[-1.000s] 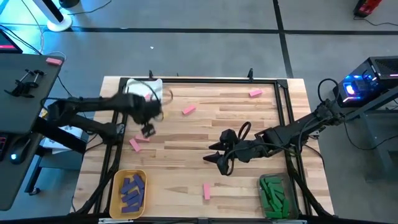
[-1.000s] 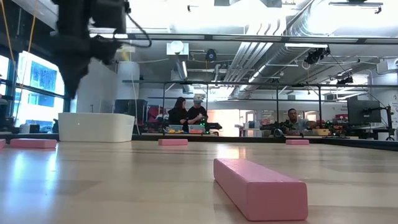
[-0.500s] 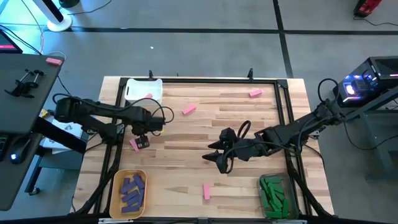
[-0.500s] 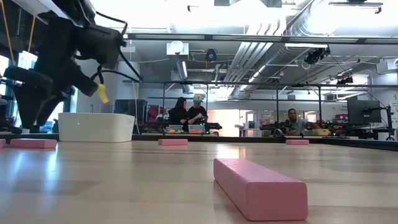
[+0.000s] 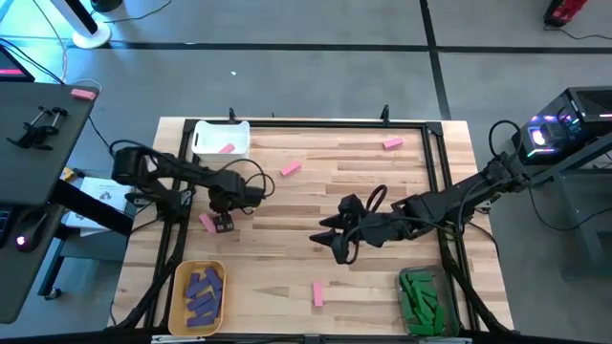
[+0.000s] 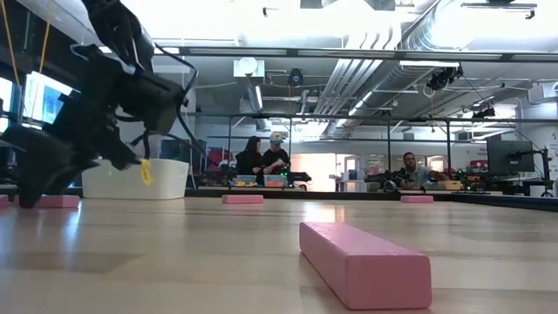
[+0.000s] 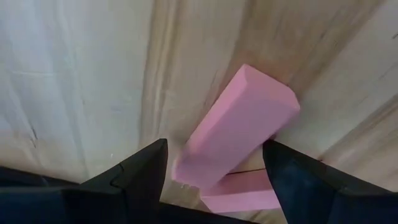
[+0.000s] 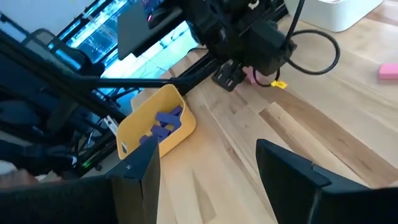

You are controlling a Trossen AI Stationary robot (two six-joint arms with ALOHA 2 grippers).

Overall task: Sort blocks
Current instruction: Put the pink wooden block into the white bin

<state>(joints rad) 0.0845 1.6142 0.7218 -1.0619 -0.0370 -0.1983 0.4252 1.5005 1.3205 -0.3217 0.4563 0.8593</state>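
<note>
Two pink blocks lie together near the table's left edge. The upper block (image 7: 244, 118) rests at a slant across the lower one (image 7: 239, 198); the high view shows only one of them (image 5: 206, 223). My left gripper (image 7: 214, 144) is open and low over them, pointing steeply down, one finger on either side of the upper block's near end. I cannot tell whether it touches. In the low view my left gripper (image 6: 35, 179) stands at the far left. My right gripper (image 5: 335, 247) hangs open above the table's middle with nothing between its fingers.
A white bin (image 5: 222, 139) at the far left holds a pink block. A yellow bin (image 5: 199, 291) with purple blocks stands near left, a clear bin (image 5: 421, 298) with green blocks near right. Loose pink blocks lie at three spots (image 5: 291, 168), (image 5: 392, 143), (image 5: 317, 293).
My left gripper has come down from beside the white bin toward the table's near edge and tipped steeply downward. It now stands low around the pink blocks, still open. My right gripper has kept still.
</note>
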